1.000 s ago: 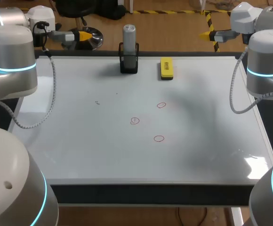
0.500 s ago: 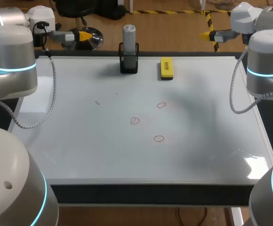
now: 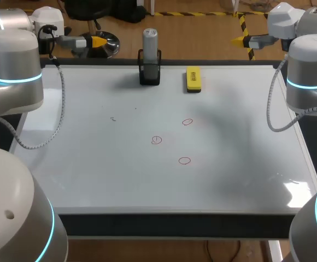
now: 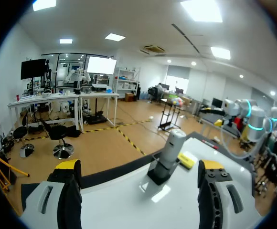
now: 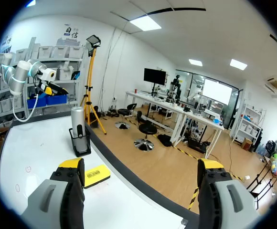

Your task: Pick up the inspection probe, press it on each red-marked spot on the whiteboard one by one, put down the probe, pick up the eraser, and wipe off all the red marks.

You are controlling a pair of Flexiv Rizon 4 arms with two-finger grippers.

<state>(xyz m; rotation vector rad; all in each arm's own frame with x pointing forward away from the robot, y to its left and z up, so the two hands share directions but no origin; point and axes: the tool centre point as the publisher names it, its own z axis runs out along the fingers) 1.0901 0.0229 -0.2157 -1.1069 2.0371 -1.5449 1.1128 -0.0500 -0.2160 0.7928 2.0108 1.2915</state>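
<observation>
The inspection probe, a grey cylinder, stands upright in a black holder at the whiteboard's far edge. To its right lies the yellow eraser. Three red circles are drawn near the middle of the whiteboard. My left gripper hangs open past the far left corner and points toward the probe and eraser. My right gripper is open beyond the far right corner, with the probe and eraser off to one side. Neither gripper holds anything.
A faint small dark mark sits left of the red circles. The board's black front edge runs along the near side. Both arms' grey cables hang over the board's side edges.
</observation>
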